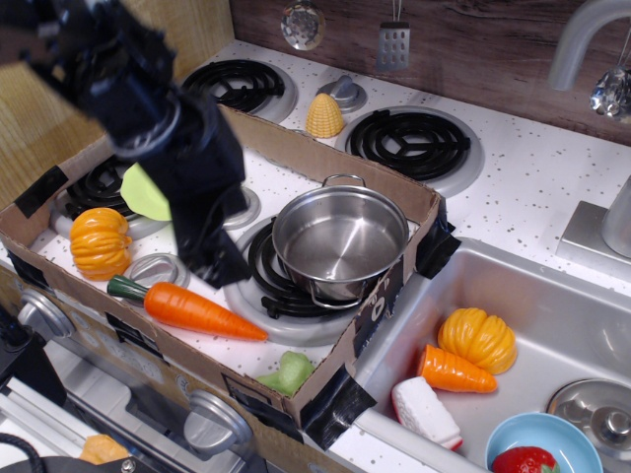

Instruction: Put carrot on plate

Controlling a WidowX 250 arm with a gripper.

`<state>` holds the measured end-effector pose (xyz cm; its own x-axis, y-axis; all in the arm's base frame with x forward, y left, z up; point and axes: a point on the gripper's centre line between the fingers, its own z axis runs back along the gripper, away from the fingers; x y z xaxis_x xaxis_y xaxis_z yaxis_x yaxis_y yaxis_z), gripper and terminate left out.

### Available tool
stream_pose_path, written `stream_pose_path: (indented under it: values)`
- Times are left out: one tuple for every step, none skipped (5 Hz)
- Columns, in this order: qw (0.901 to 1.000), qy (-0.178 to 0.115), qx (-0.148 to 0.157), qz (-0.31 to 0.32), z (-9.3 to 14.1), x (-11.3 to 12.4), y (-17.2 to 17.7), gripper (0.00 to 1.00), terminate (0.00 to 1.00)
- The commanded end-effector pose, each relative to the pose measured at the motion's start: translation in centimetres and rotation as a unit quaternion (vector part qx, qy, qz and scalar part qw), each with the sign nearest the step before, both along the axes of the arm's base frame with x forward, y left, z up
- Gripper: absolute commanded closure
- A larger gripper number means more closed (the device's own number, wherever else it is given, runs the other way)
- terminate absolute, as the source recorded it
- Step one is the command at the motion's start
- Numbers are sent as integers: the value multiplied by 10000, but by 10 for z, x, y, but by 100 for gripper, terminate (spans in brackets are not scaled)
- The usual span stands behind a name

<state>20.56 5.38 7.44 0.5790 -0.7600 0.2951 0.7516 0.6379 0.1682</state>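
The long orange carrot point(193, 309) with a dark green stem end lies on the white stove top near the front wall of the cardboard box, stem to the left. The lime-green plate point(143, 193) sits at the back left of the box, and the black arm hides most of it. My gripper point(215, 262) is motion-blurred and hangs just above and slightly right of the carrot's thick end, apart from it. Whether its jaws are open or shut does not show.
A steel pot point(340, 239) stands on the burner to the right. An orange pumpkin point(99, 241) sits left of the carrot, a green toy point(289, 372) in the box's front corner. The cardboard box wall point(325, 158) rings the area. The sink point(582, 315) holds another pumpkin, a stubby carrot piece point(453, 371) and a blue bowl point(542, 445).
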Motion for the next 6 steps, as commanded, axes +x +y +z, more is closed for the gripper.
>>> stream_pose_path:
  values:
    - [9956,549,297,-692,-20,7,12,0,0]
    - [9899,1084,322,-854,-34,6,11,0,0]
    - [9895,1164,378,-766,-43,1,12,0,0]
    - [9884,1207,636,-669,-49,-4,10,0,0]
    - [9870,1194,810,-704,-53,-7,12,0,0]
    - [9845,1204,980,-820,-60,-7,19,0,0]
